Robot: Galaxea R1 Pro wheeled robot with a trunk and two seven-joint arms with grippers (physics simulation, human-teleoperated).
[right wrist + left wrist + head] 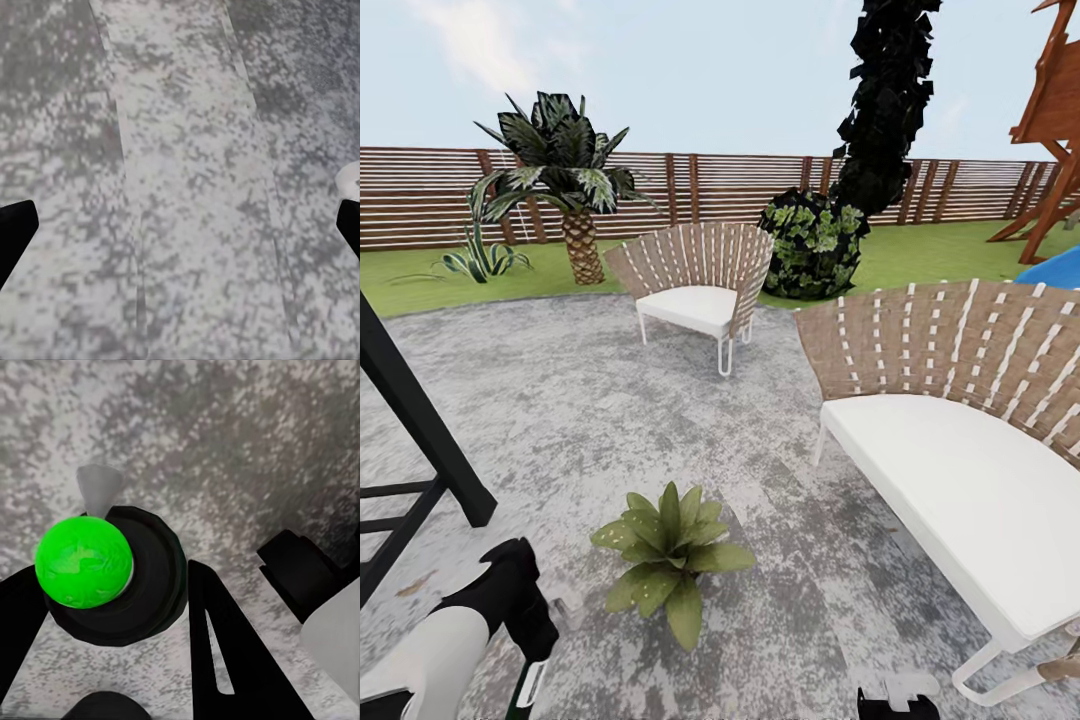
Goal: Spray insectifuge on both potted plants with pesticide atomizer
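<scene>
Left wrist view: the left gripper [112,607] pinches the atomizer [139,577], its black fingers [225,652] pressed to either side of the dark round body. A bright green dot [84,561] caps the spray head, and a pale nozzle [99,486] juts from it over the mottled grey patio [247,442].

From the head camera, the left arm [455,630] enters at the lower left corner, white forearm and black wrist, with the bottle's pale tip [530,685] just showing below it. A potted plant [670,555], a low rosette of broad pointed leaves, sits on the stone just beside and ahead of that hand; its pot is hidden under the leaves.

Right wrist view: the right gripper [180,232] hangs spread wide and empty above the stone, its black fingertips [15,229] at opposite edges of the frame. In the head view only a bit of it [900,695] shows at the bottom edge.

To the right of the plant stands a woven sofa [960,450] with a white cushion. Beyond it, across the patio, is a matching chair [695,290]. A black frame [410,430] leans in from the left. Farther back lie the lawn [420,280], a palm [565,185], a striped agave [485,260], a dark bush [815,245] and a dark tree [885,100], all before a brown slatted fence [420,195]. A wooden structure [1050,130] rises at the far right.
</scene>
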